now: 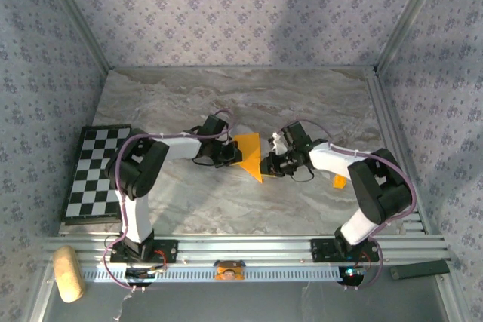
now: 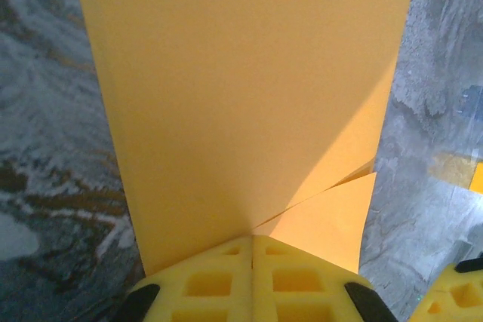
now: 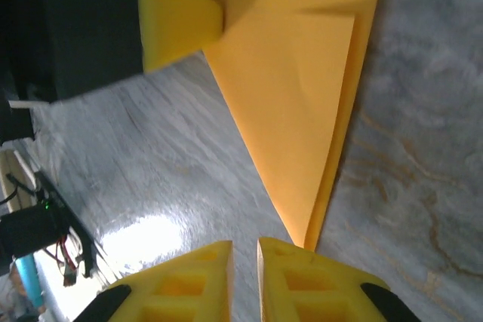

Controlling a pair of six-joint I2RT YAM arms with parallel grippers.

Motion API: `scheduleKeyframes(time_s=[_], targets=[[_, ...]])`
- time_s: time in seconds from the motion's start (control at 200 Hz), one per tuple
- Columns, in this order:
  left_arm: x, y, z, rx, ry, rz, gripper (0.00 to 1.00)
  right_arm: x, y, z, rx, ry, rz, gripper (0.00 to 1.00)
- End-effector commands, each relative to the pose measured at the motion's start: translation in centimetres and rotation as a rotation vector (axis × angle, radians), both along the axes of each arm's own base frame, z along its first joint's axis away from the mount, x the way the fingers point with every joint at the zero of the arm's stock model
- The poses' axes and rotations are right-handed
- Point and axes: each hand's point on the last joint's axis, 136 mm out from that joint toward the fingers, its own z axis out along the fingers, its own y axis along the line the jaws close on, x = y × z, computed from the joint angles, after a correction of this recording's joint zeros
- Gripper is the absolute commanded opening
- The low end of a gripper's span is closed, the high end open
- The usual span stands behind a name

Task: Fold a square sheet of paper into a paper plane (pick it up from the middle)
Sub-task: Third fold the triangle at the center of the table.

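**Part-folded paper plane (image 1: pixel 250 154), held at mid-table by the left gripper (image 2: pixel 253 248).**
The paper is thin, light and limp, with 1 sharp tip and layered flaps. It likely creases easily and slides on the marble tabletop (image 1: pixel 317 103). The left jaws are clenched on the paper's left side, about midway between the tip and the far end, pads pressed together. The right gripper (image 3: pixel 243 253) sits just short of the tip, its jaws parted by a narrow gap with nothing between them. Recommended hold: along a fold line, where doubled layers are stiffest. Avoid the tip, which would crumple.
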Motion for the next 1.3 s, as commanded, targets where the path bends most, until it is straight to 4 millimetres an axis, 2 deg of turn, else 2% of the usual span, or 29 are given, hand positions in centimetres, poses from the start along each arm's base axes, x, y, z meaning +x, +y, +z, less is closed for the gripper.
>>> scheduleKeyframes(time_s=[0.0,0.09,0.225,0.37,0.55,0.615,0.675,0.74,0.795,0.939,1.049,1.114,1.294], targets=[[-2.0,1.8,-2.3,0.098,0.057,0.082,0.01,1.0,1.0,0.0,-0.043,-0.022,-0.017,0.15],[-2.5,1.9,-2.3,0.085,0.059,0.124,0.01,1.0,2.0,-0.2,-0.056,-0.03,0.008,0.12],[-3.0,1.9,-2.2,0.079,0.057,0.149,0.01,0.8,2.4,-1.4,-0.071,-0.006,0.018,0.1],[-3.0,1.8,-1.3,0.069,0.036,0.157,0.02,0.2,0.7,-3.8,-0.17,0.033,0.008,0.06],[-2.3,1.3,0.6,0.05,-0.012,0.132,0.06,-1.2,-0.1,-5.3,-0.176,0.085,0.023,0.06],[-1.7,1.0,2.4,0.019,-0.055,0.137,0.11,-1.3,0.0,-5.0,-0.166,0.082,0.03,0.06],[-1.1,0.8,4.7,0.002,-0.118,0.132,0.19,-1.0,0.3,-3.9,-0.129,0.053,0.03,0.07],[-0.5,1.4,6.5,0.036,-0.174,0.128,0.22,-0.4,1.1,-2.1,-0.063,0.016,0.032,0.11],[-0.1,2.3,7.1,0.073,-0.196,0.133,0.23,0.0,1.6,-0.9,-0.034,-0.003,0.041,0.14],[0.1,4.2,6.3,0.055,-0.151,0.16,0.28,1.2,0.6,0.3,-0.085,-0.055,0.017,0.16],[0.0,4.9,5.3,-0.011,-0.088,0.183,0.32,1.7,-0.5,-0.1,-0.122,-0.057,-0.027,0.2],[-0.1,4.7,5.0,-0.057,-0.053,0.18,0.35,1.8,-0.9,-0.5,-0.139,-0.053,-0.036,0.21],[0.1,3.8,5.0,-0.117,0.008,0.155,0.35,2.0,-0.4,-1.2,-0.124,-0.032,-0.03,0.23]])
